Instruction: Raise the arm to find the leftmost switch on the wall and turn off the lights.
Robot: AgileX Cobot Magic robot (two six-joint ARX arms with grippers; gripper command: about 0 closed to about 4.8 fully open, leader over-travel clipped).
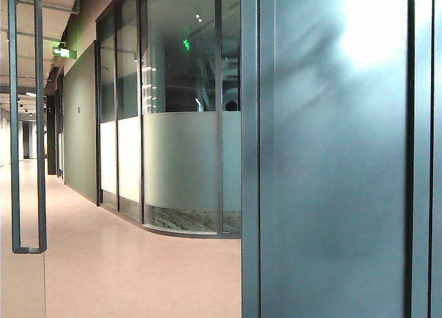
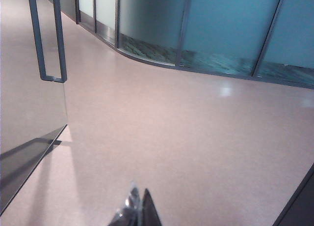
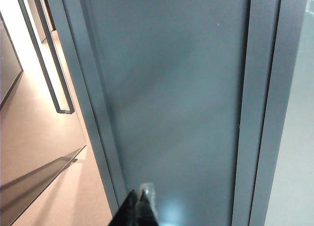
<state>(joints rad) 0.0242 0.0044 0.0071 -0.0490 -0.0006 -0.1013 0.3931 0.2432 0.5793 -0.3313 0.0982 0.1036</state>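
Note:
No switch shows in any view; the leftmost switch on the wall is out of view. My left gripper (image 2: 139, 192) is shut with nothing in it, its tips hanging over bare pinkish floor (image 2: 171, 137). My right gripper (image 3: 138, 193) is shut and empty too, its tips close in front of a dark grey wall panel (image 3: 171, 88) beside a door frame post (image 3: 98, 113). Neither gripper nor arm appears in the exterior view, which shows the same grey panel (image 1: 331, 159) filling its right half.
A glass door with a long vertical handle (image 1: 27, 124) stands at the left. Curved frosted glass partitions (image 1: 179, 166) line the corridor behind. A green exit sign (image 1: 63, 52) hangs near the ceiling. The door handle (image 2: 49, 39) also shows in the left wrist view.

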